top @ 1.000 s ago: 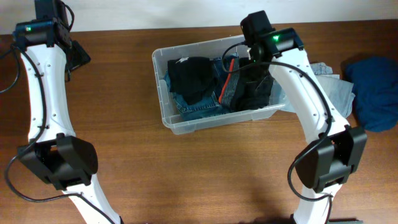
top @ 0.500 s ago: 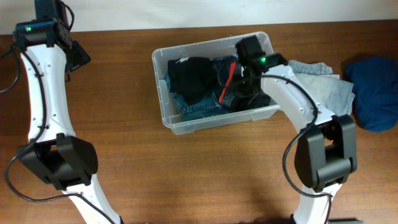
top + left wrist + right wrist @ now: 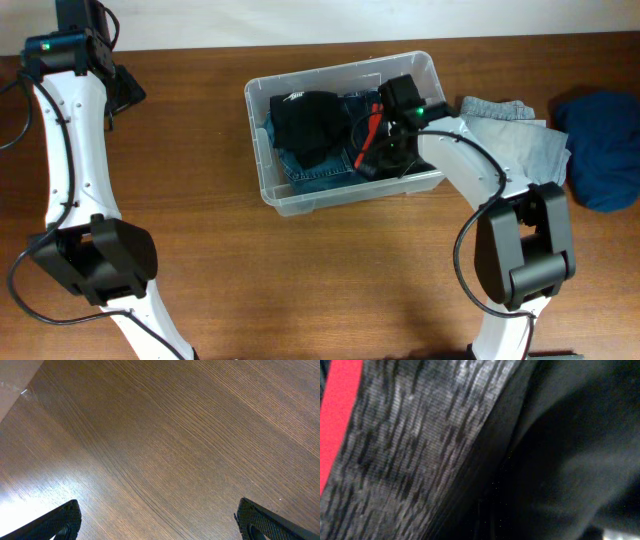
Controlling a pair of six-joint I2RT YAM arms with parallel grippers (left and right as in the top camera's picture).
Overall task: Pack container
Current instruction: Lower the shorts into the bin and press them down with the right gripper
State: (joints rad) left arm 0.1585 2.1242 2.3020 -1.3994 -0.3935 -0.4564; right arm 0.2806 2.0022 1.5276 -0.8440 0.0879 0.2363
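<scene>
The container [image 3: 275, 195], a clear plastic tub, stands in the middle of the table. It holds a folded black garment [image 3: 308, 122] on the left, denim [image 3: 322, 176] under it, and a dark streaked garment with a red band [image 3: 372, 128] on the right. My right gripper [image 3: 390, 145] reaches down into the tub's right half, onto that dark garment. The right wrist view is filled by the streaked fabric [image 3: 415, 445] and its red band [image 3: 335, 410]; the fingers are hidden. My left gripper [image 3: 160, 527] is open over bare wood at the far left [image 3: 125, 90].
A grey garment [image 3: 520, 135] lies just right of the container, partly under my right arm. A blue garment [image 3: 600, 150] is bunched at the far right edge. A pale wall runs along the back of the table.
My right arm has moved from the tub's back rim down and forward into the tub, onto the dark garment. The left arm has not moved.
</scene>
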